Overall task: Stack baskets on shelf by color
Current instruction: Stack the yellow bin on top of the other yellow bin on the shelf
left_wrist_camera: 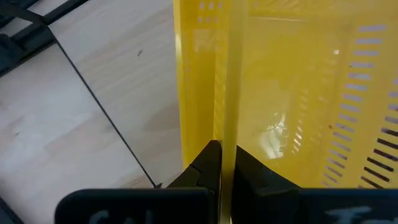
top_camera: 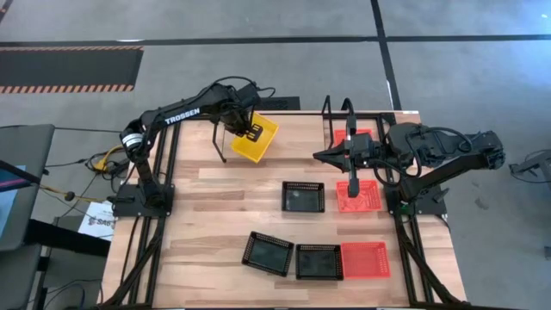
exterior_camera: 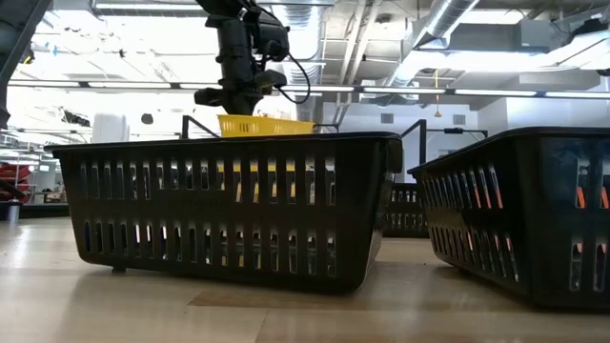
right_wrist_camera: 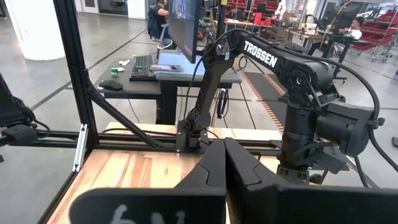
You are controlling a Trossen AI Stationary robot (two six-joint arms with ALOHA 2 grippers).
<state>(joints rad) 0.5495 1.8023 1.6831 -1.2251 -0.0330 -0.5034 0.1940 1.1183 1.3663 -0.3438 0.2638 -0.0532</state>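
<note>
Left wrist view: left gripper (left_wrist_camera: 221,163) pinching yellow basket (left_wrist_camera: 292,93) rim.

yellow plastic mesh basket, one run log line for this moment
left gripper: shut on yellow plastic mesh basket rim, above shelf | right gripper: shut, empty, waiting

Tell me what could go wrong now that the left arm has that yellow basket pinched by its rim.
The left gripper holds the yellow basket by one thin rim only, so it hangs tilted and might slip or swing. The shelf's wire hoop stands close beside it and could snag the basket. The right gripper, shut and empty, waits over the shelf's other end, where the arms might crowd.
</note>
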